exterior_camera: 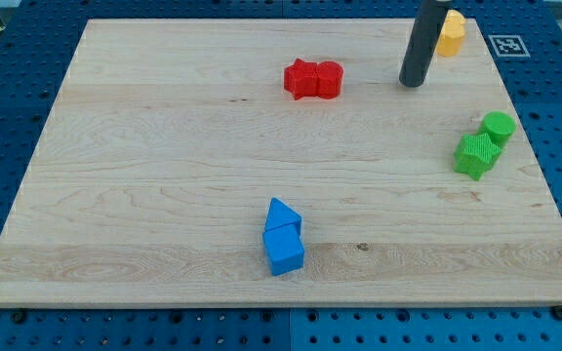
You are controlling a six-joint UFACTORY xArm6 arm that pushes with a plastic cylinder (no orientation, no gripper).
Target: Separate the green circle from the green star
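The green circle (499, 127) lies near the board's right edge, touching the green star (476, 155), which sits just below and to its left. My tip (414, 83) rests on the board near the view's top right, up and to the left of the green pair, well apart from both. The rod rises out of the top of the view.
A yellow block (451, 33) lies at the top right, just right of the rod. A red star (301, 79) and red circle (329, 80) touch at top centre. A blue triangle (283, 215) and blue cube (284, 251) touch at bottom centre. The wooden board (144, 195) ends close beside the green blocks.
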